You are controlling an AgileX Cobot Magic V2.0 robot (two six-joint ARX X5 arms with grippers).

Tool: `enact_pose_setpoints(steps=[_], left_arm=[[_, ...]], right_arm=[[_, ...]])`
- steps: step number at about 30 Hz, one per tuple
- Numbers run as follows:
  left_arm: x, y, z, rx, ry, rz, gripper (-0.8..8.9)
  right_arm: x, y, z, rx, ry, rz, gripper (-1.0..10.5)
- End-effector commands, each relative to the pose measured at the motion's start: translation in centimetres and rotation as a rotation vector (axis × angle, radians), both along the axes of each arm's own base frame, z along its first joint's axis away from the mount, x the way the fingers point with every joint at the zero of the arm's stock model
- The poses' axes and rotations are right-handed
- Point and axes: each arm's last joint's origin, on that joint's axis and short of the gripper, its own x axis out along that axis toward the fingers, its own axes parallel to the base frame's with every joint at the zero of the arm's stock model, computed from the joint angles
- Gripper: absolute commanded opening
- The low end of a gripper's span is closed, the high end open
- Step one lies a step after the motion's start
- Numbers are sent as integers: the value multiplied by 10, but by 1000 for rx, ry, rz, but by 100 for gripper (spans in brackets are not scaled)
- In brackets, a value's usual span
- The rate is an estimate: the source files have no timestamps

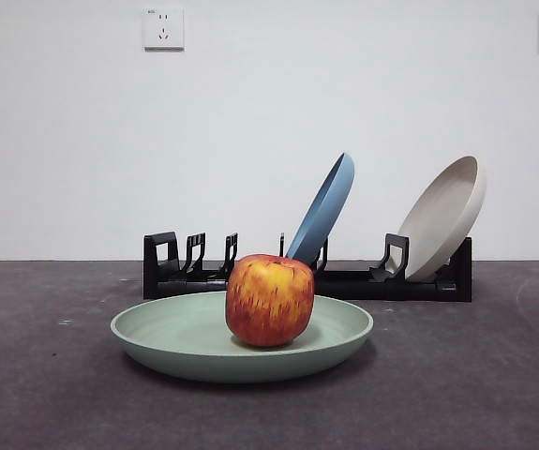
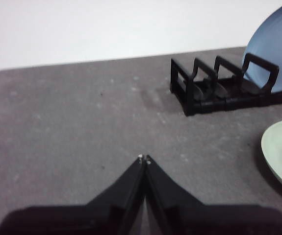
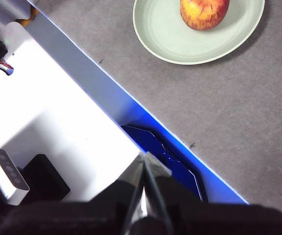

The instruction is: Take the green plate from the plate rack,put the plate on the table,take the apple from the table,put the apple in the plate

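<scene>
front: red-and-yellow streaked round apple (image 1: pixel 269 300) resting in wide pale sage-green plate (image 1: pixel 157 337) on dark grey table (image 1: pixel 44 394) before long black plastic rack (image 1: pixel 171 267); wrists: left claw (image 2: pixel 144 158) and right claw (image 3: pixel 144 155) closed, empty, well apart from plate; task seemingly finished, nothing further needed.

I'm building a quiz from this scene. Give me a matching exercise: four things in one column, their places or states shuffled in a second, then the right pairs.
Things:
1. apple
2. green plate
3. blue plate
4. left pincer

Places or states:
A. leaning in the plate rack
B. flat on the table
C. shut, over bare table, holding nothing
D. resting in the green plate

Pairs: 1-D, 2-B, 3-A, 4-C
</scene>
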Motion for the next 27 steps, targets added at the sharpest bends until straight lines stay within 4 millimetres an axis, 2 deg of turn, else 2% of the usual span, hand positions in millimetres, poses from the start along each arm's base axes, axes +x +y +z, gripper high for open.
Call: enact_pose_setpoints(steps=[1, 4, 27], left_arm=[[0, 0, -7, -55, 52, 8, -3], [0, 0, -7, -98, 54, 15, -4], [0, 0, -7, -98, 52, 17, -3]], right_arm=[[0, 0, -2, -2, 0, 2, 1], [0, 0, -2, -2, 0, 2, 1], [0, 0, -2, -2, 0, 3, 1]])
